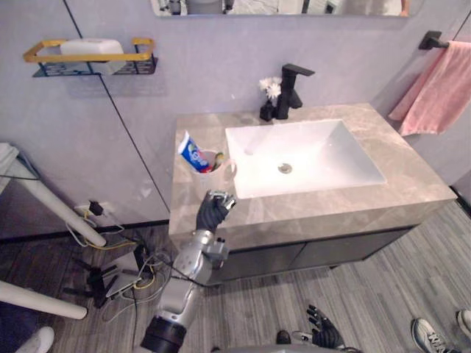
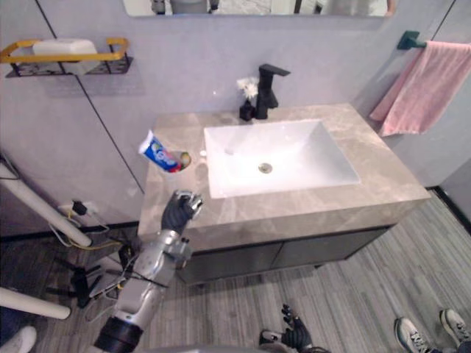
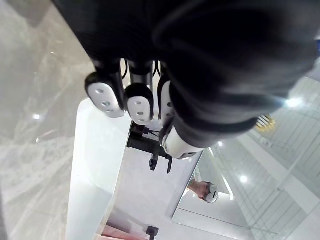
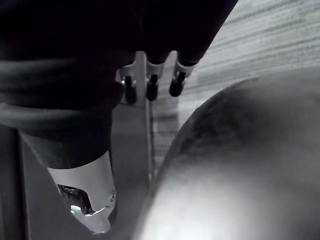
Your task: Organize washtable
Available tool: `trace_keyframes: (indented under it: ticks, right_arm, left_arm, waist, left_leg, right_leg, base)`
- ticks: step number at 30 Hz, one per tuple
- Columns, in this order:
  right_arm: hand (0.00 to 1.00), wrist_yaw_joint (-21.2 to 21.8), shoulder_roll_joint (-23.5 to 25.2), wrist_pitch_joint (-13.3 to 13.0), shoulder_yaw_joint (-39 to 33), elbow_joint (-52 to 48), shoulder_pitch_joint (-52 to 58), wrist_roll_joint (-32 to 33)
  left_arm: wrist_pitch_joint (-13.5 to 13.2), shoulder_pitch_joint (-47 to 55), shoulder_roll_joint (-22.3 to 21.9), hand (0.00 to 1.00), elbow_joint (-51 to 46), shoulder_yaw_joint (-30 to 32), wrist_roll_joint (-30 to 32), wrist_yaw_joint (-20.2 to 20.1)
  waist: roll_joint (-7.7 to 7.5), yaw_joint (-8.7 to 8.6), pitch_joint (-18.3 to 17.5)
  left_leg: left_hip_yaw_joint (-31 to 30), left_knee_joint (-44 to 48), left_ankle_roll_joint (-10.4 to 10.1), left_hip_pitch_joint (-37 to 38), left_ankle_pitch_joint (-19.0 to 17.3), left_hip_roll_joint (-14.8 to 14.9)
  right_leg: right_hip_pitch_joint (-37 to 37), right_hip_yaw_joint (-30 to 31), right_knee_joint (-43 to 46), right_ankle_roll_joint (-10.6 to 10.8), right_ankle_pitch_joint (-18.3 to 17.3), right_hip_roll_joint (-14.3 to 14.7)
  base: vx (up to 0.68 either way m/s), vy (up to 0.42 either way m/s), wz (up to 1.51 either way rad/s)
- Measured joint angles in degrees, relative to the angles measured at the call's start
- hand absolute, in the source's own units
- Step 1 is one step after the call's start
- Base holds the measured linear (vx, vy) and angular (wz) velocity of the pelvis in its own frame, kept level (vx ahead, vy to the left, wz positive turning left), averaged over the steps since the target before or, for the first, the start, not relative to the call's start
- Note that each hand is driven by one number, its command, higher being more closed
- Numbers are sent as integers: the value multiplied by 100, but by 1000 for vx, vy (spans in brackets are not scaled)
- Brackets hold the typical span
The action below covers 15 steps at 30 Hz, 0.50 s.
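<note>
One white cup [image 1: 213, 165] near the bench [image 1: 316, 213] left edge, toothpaste tube [image 1: 193, 153] leaning out. Probably light, rigid, slick and top-heavy, so I'd wrap the cup body low, not the soft tube. Left hand [image 1: 215, 212] just in front, fingers curled, empty. Basin [image 1: 309, 151] is glossy white, the bench polished stone. Right hand [image 1: 324, 337] hangs low, fingers relaxed.

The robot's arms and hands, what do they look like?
The left arm is silver-grey, built of rounded jointed segments, with a black band low down. The left hand wears a dark ribbed cover; its fingers show silver pads set in dark tips. The right hand has the same dark cover and slim dark-tipped fingers.
</note>
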Motion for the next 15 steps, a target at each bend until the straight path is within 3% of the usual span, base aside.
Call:
trace_keyframes:
  ticks: [4,15]
  right_arm:
    - [0,1,-10,2,-8,1,-11,0]
    - [0,6,-60,8,-176,-8,-37,0]
  left_arm:
    - [4,-245,26,100,212,153,74,61]
    - [6,-664,163,100,247,299,149,186]
  waist:
    - [3,-82,3]
    - [-6,-112,153]
  left_leg:
    - [21,0,-5,-66,-4,3]
    - [131,-2,-22,-169,-39,13]
  right_leg:
    - [-73,14,1,-1,0,3]
    - [-206,136,-2,-5,7,24]
  base:
    - [-1,-1,-1]
    - [-5,-6,-6]
